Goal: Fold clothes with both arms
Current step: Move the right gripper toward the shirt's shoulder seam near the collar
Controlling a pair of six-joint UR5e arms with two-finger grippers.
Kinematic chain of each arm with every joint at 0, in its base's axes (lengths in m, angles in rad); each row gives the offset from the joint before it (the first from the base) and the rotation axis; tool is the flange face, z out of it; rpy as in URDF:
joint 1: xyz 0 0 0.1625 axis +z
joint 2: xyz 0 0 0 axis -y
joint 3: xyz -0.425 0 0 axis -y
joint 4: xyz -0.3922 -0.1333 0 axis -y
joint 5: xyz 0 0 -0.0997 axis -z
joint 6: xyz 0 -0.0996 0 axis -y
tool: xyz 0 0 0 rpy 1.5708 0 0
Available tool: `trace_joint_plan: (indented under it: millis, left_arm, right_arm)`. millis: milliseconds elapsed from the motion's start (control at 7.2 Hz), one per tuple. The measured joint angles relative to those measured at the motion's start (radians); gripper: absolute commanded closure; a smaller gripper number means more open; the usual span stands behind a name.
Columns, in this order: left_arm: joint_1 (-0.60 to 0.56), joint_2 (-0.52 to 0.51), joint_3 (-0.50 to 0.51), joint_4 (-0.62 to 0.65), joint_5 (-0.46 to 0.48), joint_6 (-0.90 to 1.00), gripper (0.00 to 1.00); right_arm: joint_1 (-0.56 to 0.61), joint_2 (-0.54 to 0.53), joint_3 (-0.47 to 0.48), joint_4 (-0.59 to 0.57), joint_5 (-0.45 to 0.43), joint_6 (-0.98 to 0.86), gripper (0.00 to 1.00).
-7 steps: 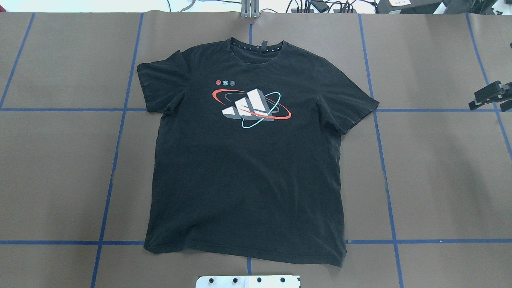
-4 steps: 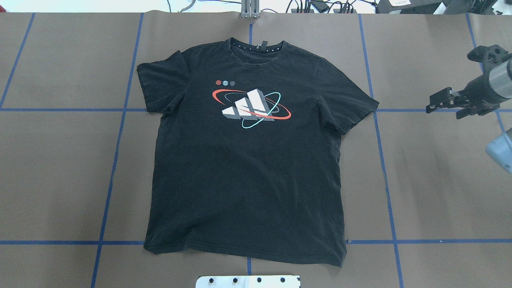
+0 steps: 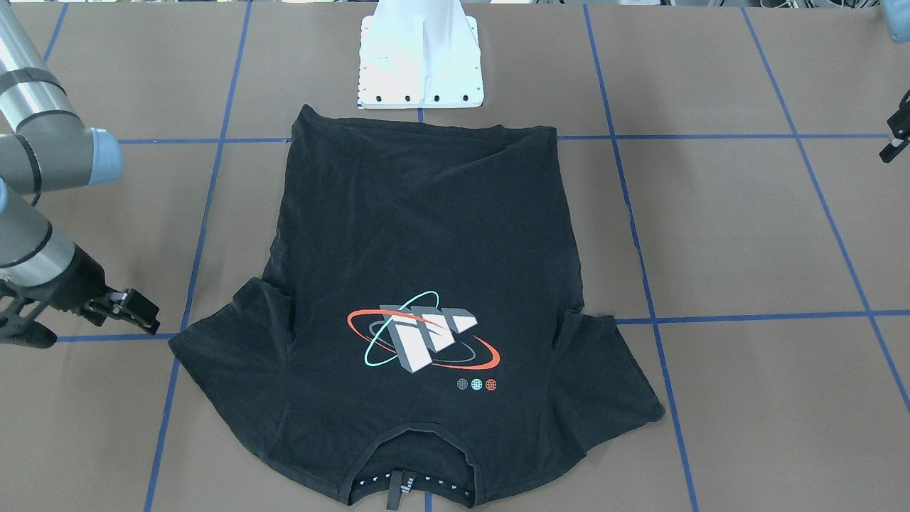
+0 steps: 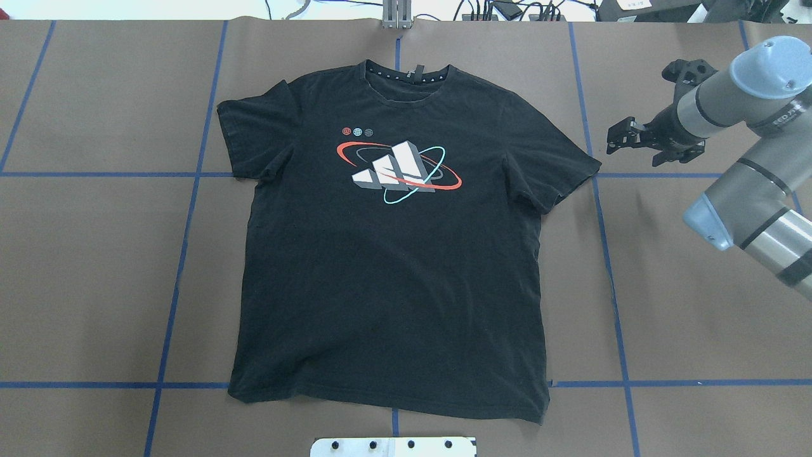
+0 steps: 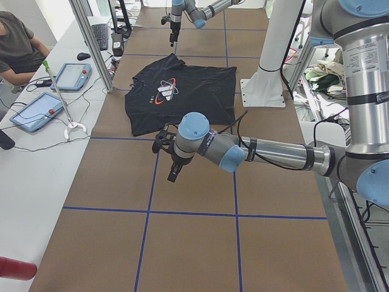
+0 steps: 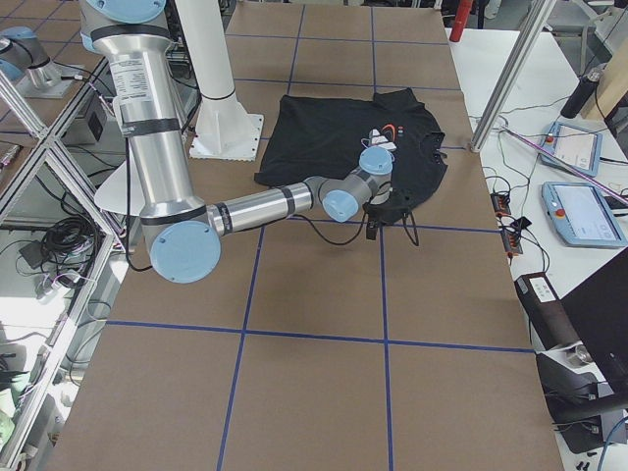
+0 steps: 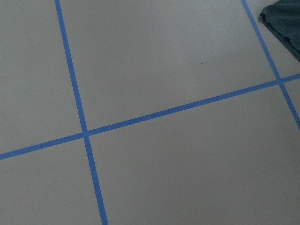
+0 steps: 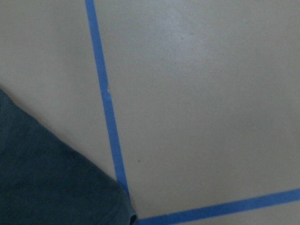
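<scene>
The black T-shirt [image 4: 387,266] lies flat and print-up on the brown table, collar at the far side; it also shows in the front view [image 3: 426,235]. My right gripper [image 4: 634,154] is open and empty, just to the right of the shirt's right-hand sleeve and apart from it; in the front view it [image 3: 99,334] is at the left. The right wrist view shows that sleeve's corner [image 8: 51,183]. My left gripper [image 3: 894,139] shows only partly at the front view's right edge, far from the shirt. The left side view shows it [image 5: 169,161] pointing down; I cannot tell whether it is open.
The white base plate [image 4: 393,446] sits at the near edge by the shirt's hem. Blue tape lines [image 4: 184,254] grid the brown table cover. A seated person [image 5: 18,42] and tablets [image 5: 33,112] are at a side bench beyond the table.
My right arm has come in from the right edge and moved left toward the shirt's sleeve. The shirt has not moved.
</scene>
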State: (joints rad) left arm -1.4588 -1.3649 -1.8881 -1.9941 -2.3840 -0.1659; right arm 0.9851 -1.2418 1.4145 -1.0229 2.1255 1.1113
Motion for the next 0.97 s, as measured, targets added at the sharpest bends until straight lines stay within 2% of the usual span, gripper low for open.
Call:
trace_joint_plan:
  millis: [278, 556, 694, 833, 972]
  left_arm:
    - [0.000, 0.005, -0.004, -0.017, 0.003, 0.001, 0.00]
    - [0.000, 0.006, -0.004, -0.020, 0.006, 0.002, 0.00]
    - [0.000, 0.006, -0.004, -0.020, 0.007, 0.002, 0.00]
    - [0.000, 0.006, -0.003, -0.020, 0.007, 0.002, 0.00]
    - [0.000, 0.007, -0.003, -0.020, 0.006, 0.002, 0.00]
  right_arm:
    - [-0.008, 0.044, -0.095, 0.073, -0.005, 0.023, 0.04]
    - [-0.031, 0.055, -0.111, 0.088, -0.005, 0.064, 0.09]
    - [-0.037, 0.056, -0.112, 0.090, -0.005, 0.072, 0.27]
    - [-0.040, 0.056, -0.112, 0.090, -0.005, 0.077, 0.58]
    - [-0.043, 0.056, -0.112, 0.090, -0.005, 0.084, 0.79]
